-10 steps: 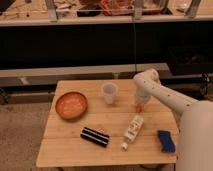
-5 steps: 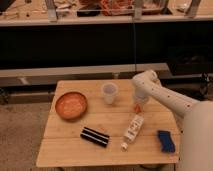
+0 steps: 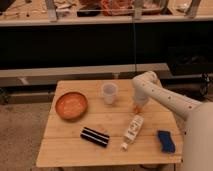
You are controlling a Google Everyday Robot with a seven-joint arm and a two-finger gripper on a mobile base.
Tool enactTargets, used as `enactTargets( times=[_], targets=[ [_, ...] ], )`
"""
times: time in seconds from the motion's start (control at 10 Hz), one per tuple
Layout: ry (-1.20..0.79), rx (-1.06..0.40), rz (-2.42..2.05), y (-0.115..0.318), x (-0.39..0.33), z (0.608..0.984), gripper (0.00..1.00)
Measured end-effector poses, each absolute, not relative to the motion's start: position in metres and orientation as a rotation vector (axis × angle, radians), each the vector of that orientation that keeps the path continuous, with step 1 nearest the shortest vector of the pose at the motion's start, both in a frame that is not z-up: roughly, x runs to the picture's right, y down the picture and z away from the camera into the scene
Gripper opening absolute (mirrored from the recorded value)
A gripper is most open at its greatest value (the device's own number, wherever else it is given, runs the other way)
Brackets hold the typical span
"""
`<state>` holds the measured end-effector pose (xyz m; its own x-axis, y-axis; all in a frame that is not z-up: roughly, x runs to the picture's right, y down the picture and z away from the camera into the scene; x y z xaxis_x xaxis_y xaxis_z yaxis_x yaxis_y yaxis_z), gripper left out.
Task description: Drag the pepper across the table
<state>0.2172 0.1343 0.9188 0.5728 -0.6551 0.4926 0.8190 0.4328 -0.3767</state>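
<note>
**A:** Toward the far right corner of the table (image 3: 75,152), the gripper (image 3: 138,104) hangs off the white arm (image 3: 165,97), low over the planks. Whether it pinches anything I cannot tell; the wrist hides it.

**B:** And the pepper (image 3: 135,107)?

**A:** Only a small orange bit shows right under the wrist, just off the right edge's far stretch. Touching the gripper or merely beside it, I can't say.

**B:** How would it handle, by your guess?

**A:** Light, firm, smooth-skinned and tapered, so it likely rolls or pivots if pushed off-centre. I'd take it across the thick middle, not the slim tip, and keep it pressed down gently while sliding.

**B:** What's around it?

**A:** Moving outward: a clear cup (image 3: 109,92) near the far edge, left of the gripper; a white bottle (image 3: 132,130) lying on its side toward the near edge; a blue object (image 3: 165,140) at the near right corner; a dark striped block (image 3: 95,136) near the front middle; an orange bowl (image 3: 71,104) by the left edge

**B:** So a drag leftward meets the cup?

**A:** Probably, unless it passes between cup and bottle
</note>
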Motion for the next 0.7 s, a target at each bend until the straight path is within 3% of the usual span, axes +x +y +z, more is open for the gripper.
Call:
enactTargets(
  times=[0.7],
  targets=[
    [-0.298,-0.622,-0.926,0.1444,0.2106,0.9095,0.04]
  ],
)
